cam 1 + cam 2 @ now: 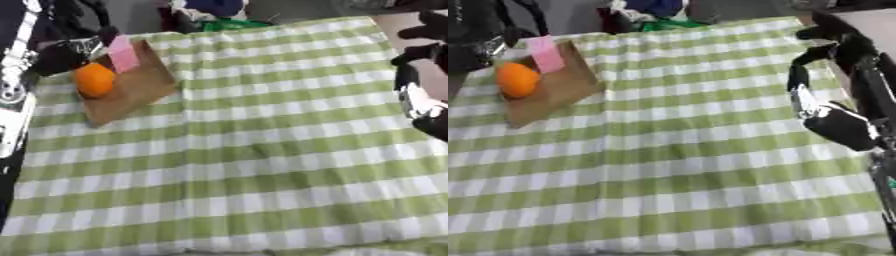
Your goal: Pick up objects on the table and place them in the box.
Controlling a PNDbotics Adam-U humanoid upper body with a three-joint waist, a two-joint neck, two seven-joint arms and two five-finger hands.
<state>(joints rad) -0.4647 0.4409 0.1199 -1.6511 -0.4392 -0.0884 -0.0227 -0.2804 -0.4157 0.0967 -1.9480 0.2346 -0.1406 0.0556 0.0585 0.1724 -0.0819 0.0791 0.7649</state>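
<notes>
Green-and-white checked cloth (262,150) covers the desk. At its far left, a brown box (140,90) is seen holding an orange (94,80) and a pink block (122,54). The left robot hand (66,52) is poised just beside the orange, its finger state unclear. The right robot hand (820,52) is held over the far right, fingers open and empty.

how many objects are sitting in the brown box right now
2: an orange ball at the brown box's near-left side, and a pink block at its far edge. The left robot hand may hide others.
</notes>
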